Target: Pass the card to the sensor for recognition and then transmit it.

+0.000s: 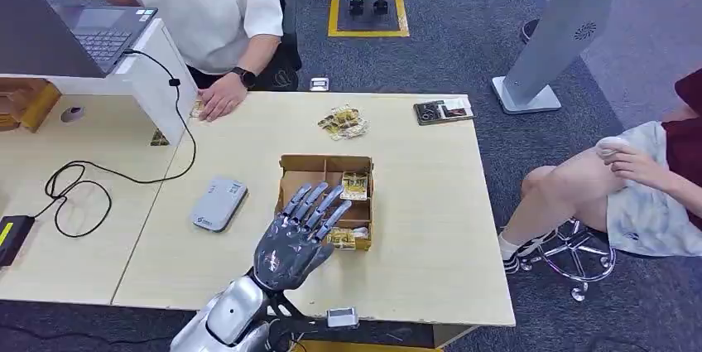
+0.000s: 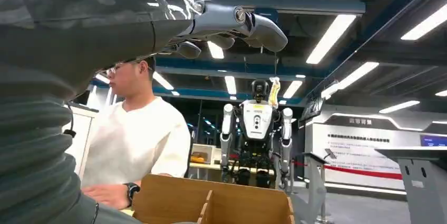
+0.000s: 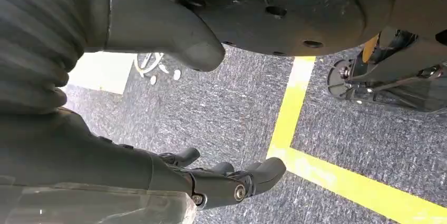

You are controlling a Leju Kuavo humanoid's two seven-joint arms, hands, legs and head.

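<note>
A brown cardboard box with dividers stands in the middle of the pale table. One yellow-printed card lies in its far right compartment and another card in the near right one. My left hand hovers over the box's near left side, fingers spread and holding nothing. From the left wrist, that left hand reaches out above the box's wall. The grey sensor lies flat to the left of the box. My right hand hangs over the carpet with nothing in it.
Loose cards and a dark booklet lie at the table's far side. A person in white sits behind, one hand on the table. Another person sits at the right. A laptop and black cable are at the left.
</note>
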